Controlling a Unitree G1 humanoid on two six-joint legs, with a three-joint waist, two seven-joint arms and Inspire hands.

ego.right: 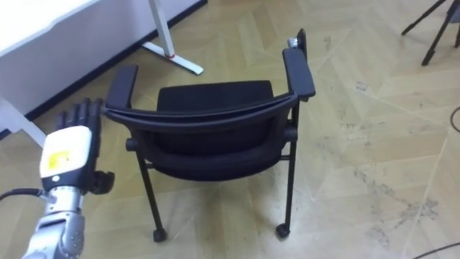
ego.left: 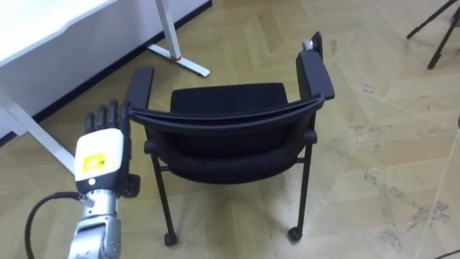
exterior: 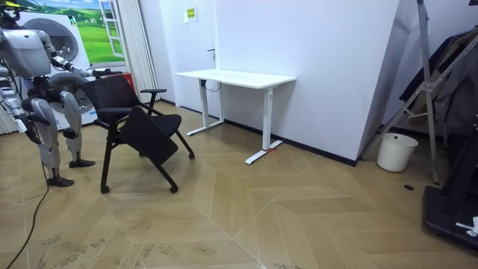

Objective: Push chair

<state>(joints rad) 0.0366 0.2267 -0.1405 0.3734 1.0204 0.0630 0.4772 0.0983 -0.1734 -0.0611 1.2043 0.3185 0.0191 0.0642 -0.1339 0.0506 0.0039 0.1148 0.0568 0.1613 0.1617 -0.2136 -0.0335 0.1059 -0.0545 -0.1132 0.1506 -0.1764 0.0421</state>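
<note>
A black wheeled chair (ego.left: 230, 122) is standing on the wood floor (ego.left: 374, 144), its back facing the robot and a white table (ego.left: 50, 29) at its 10 o'clock. The left hand (ego.left: 102, 155) is hovering at the chair's 8 o'clock, fingers straight, just beside the backrest's end.

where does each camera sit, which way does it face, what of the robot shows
Left eye view: on the robot's head, looking down on the chair from behind; the left hand shows lower left, fingers straight, by the backrest's left end.
Right eye view: same head, slightly aside, same downward look, same hand and chair.
Room view: off in the room, facing the white desk and wall; the robot stands at the room view's left, behind the chair.
Shared: all three show chair and desk.
</note>
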